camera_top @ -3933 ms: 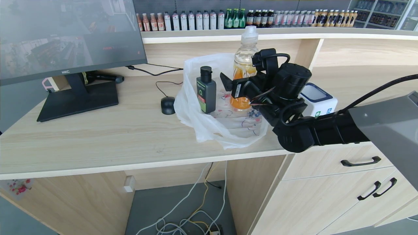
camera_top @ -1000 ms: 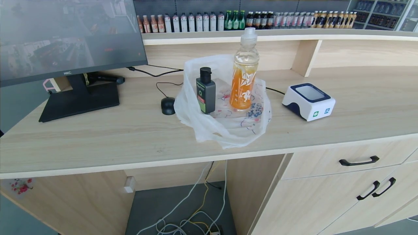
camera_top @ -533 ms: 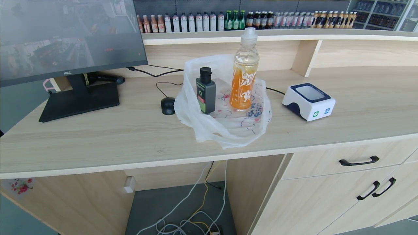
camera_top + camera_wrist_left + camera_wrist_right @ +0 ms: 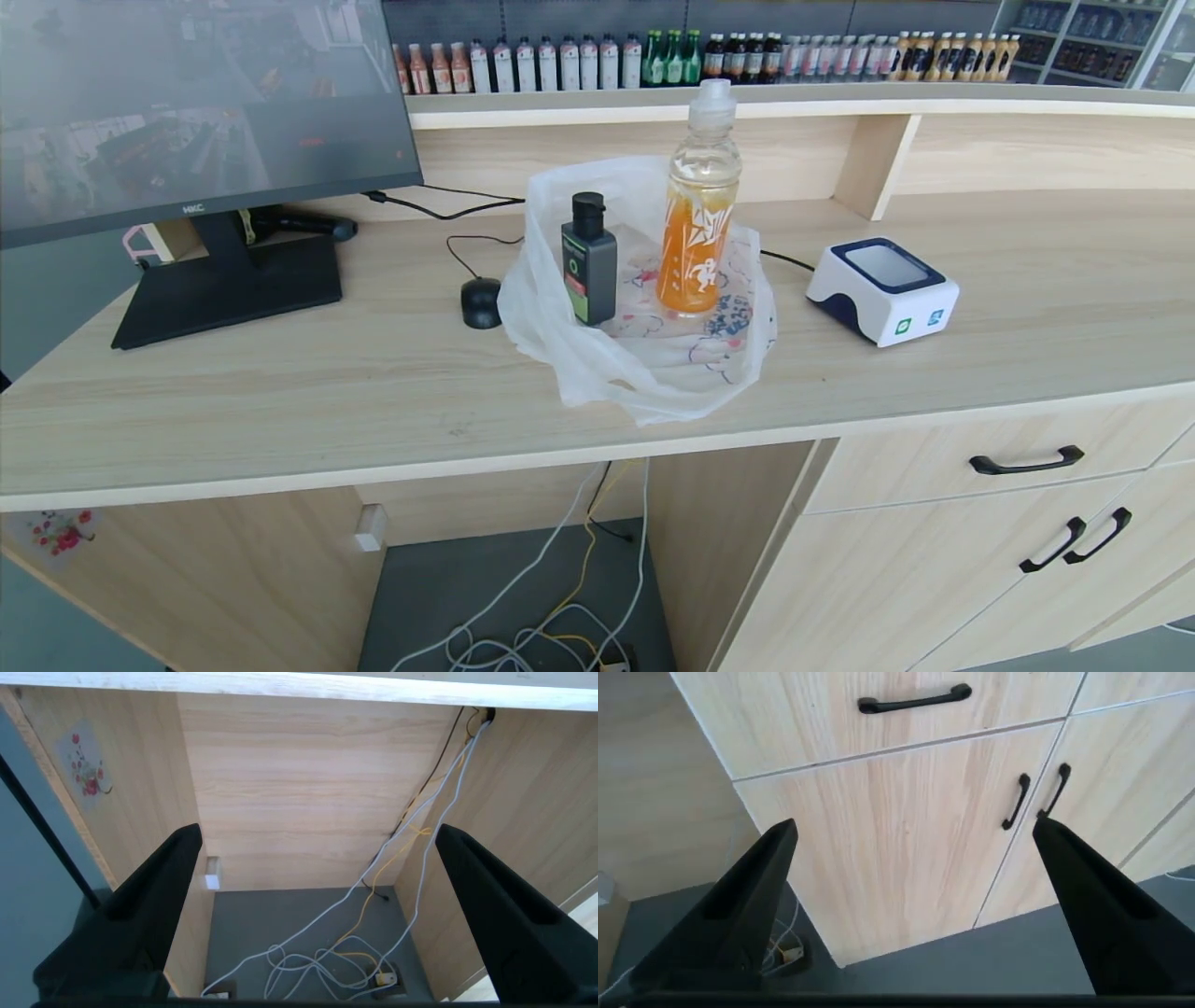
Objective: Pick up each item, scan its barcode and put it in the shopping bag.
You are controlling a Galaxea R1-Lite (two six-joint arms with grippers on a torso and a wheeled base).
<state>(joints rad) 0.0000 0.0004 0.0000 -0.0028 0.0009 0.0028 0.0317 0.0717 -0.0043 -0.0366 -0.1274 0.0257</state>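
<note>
Orange drink bottle point(image 4: 695, 233) and dark pump bottle point(image 4: 589, 266) stand in the shopping bag point(image 4: 653, 373), well above the right gripper point(image 4: 915, 831), which has withdrawn below the counter point(image 4: 280, 392) and hangs spread wide, as does the left gripper point(image 4: 318, 831); bagging looks finished.

L gripper point(image 4: 318, 849), fingers wide apart, faces wood panel point(image 4: 299, 784) under counter point(image 4: 280, 681), w/ tangled cables point(image 4: 322, 963) on grey floor point(image 4: 262, 917).

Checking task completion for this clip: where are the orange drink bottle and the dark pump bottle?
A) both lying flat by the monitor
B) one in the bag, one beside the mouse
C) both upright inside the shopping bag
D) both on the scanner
C: the orange drink bottle and the dark pump bottle stand upright inside the open shopping bag, apart from the scanner.
</note>
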